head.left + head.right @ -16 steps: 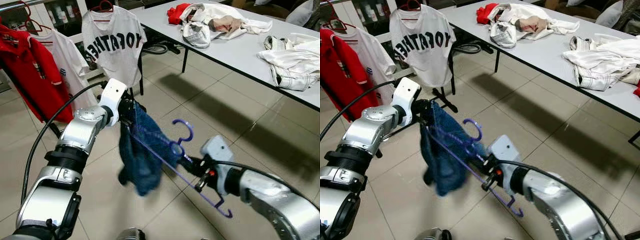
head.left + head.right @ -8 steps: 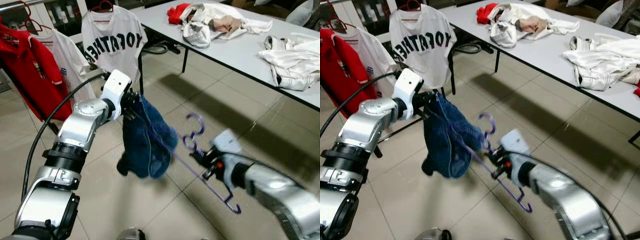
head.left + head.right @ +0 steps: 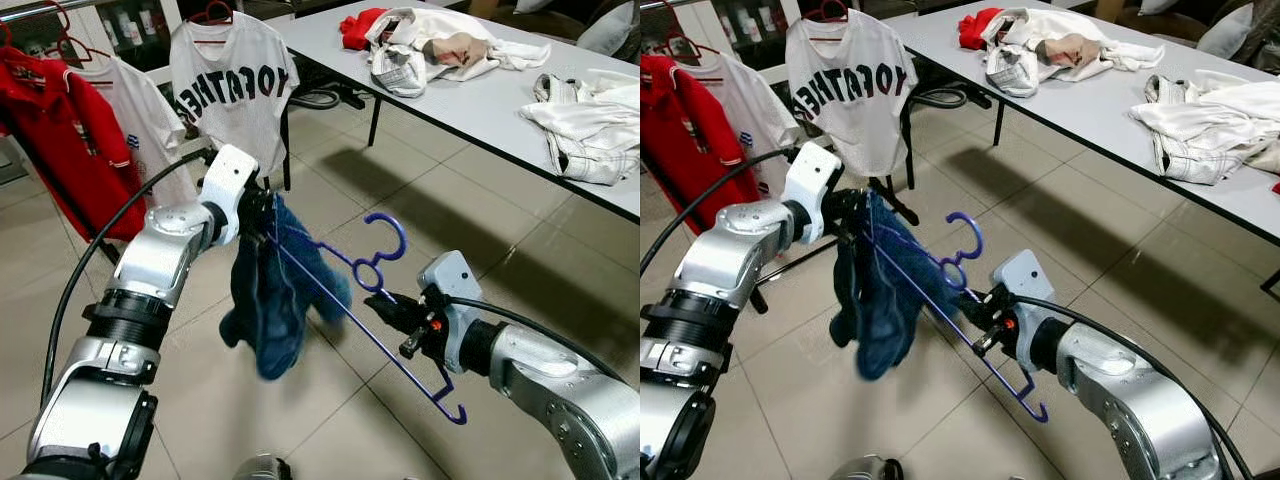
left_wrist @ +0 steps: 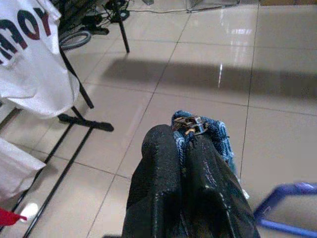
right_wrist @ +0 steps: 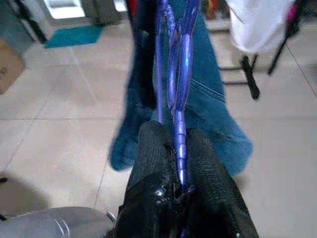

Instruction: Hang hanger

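Left gripper (image 3: 262, 215) is clenched on the top edge of the blue jeans (image 3: 268, 300), which hang below it. Right gripper (image 3: 385, 305) grasps the purple hanger (image 3: 370, 290) near its neck; the hook rises above its fingers, the bar running to the jeans.

Both head views look forward and down, sharing both arms and the hanger (image 3: 385, 300); each wrist camera peers closely along its gripper's fingers.
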### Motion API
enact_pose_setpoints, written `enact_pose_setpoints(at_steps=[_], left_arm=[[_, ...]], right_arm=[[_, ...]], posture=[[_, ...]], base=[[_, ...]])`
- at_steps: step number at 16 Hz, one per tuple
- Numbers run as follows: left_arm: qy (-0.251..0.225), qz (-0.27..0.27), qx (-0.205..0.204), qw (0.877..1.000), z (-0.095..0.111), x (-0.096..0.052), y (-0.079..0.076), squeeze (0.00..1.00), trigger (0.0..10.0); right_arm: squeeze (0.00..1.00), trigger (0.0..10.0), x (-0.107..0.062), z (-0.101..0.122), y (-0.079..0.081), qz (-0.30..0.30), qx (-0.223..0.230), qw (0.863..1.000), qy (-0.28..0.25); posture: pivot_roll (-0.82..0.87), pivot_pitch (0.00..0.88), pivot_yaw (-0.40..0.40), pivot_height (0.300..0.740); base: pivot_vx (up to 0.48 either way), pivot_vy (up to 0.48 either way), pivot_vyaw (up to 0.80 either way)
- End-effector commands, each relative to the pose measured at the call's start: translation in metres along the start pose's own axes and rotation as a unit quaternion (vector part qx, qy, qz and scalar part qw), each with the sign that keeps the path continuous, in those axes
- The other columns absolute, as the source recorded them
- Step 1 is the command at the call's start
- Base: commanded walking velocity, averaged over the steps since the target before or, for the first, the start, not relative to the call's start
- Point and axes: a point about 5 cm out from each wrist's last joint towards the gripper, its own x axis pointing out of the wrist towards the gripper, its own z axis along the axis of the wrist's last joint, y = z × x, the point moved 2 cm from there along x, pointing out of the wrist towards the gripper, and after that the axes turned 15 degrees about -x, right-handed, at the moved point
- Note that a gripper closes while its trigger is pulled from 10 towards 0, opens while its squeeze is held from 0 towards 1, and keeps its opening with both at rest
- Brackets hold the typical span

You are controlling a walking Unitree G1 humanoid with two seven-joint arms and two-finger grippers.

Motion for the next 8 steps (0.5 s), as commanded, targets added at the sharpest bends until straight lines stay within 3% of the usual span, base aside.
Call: enact_pose_setpoints(at_steps=[1, 3, 6, 7, 8], left_arm=[[-0.016, -0.001, 0.009, 1.000, 0.011, -0.005, 0.000, 0.00, 0.0], [-0.016, -0.006, 0.009, 1.000, 0.012, -0.006, -0.003, 0.00, 0.1], [-0.010, 0.002, 0.005, 1.000, 0.010, -0.006, -0.003, 0.00, 1.8], [0.000, 0.012, -0.005, 1.000, 0.005, -0.007, -0.002, 0.00, 1.9], [0.003, 0.017, -0.012, 1.000, 0.002, -0.007, -0.001, 0.00, 1.3]], right_arm=[[0.00, 10.0, 0.001, -0.005, -0.005, -0.024, 0.005, 0.999, 0.022], [0.00, 10.0, 0.005, -0.013, 0.000, -0.028, 0.008, 0.998, 0.046], [0.00, 10.0, 0.007, -0.016, 0.004, -0.036, -0.002, 0.997, 0.069], [0.00, 10.0, 0.008, -0.015, 0.003, -0.054, -0.011, 0.996, 0.075], [0.00, 10.0, 0.009, -0.015, 0.000, -0.073, -0.009, 0.994, 0.075]], posture=[[-0.05, 0.036, 0.046, 0.740], [-0.05, 0.037, 0.047, 0.740], [-0.06, 0.037, 0.048, 0.740], [-0.07, 0.038, 0.050, 0.740], [-0.08, 0.037, 0.051, 0.740]], base=[[0.000, 0.000, 0.00], [0.000, 0.000, 0.00], [0.000, 0.000, 0.00], [0.000, 0.000, 0.00], [0.000, 0.000, 0.00]])
